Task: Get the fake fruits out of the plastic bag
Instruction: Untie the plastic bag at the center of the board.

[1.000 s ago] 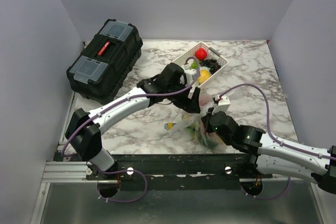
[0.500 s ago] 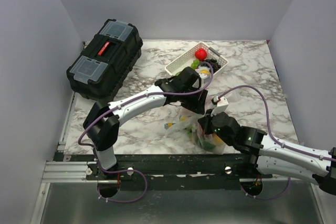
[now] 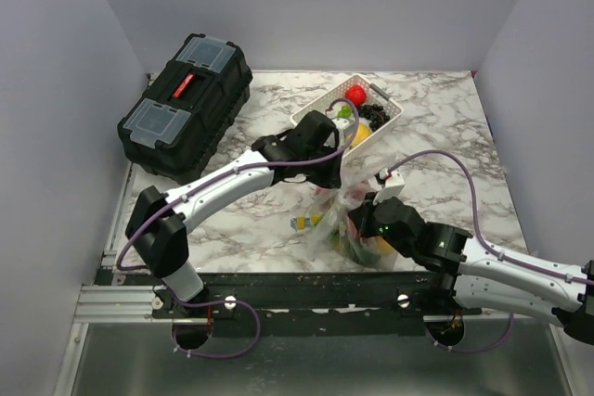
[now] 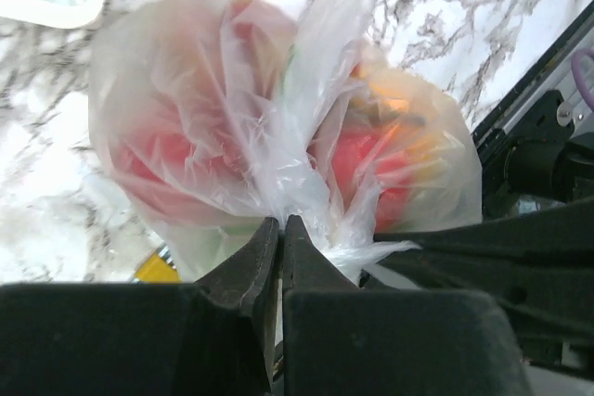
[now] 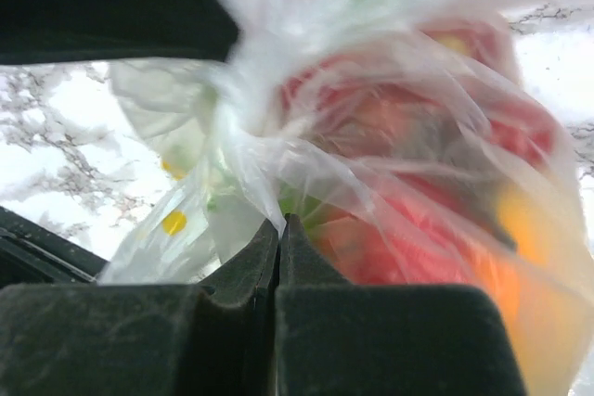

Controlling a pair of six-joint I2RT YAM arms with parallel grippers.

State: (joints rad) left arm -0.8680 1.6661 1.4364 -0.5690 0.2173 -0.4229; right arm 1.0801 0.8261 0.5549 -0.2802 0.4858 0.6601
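We find the plastic bag [image 3: 348, 218], bulging with red and orange fake fruits [image 4: 367, 159], at the near middle of the marble surface [image 3: 445, 127]. Our left tool [image 4: 281, 227] is clamped tight on its bunched neck, and our right tool [image 5: 278, 227] pinches another fold. A white basket [image 3: 397, 107] sits just beyond, and a black toolbox [image 3: 186, 104] lies far left.

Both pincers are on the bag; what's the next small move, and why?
Probably ease the left pincer and right pincer gently apart to spread the film. Each is shut on a fold of the plastic bag, and the fake fruits sit inside behind bunched plastic, with no opening visible to reach through.
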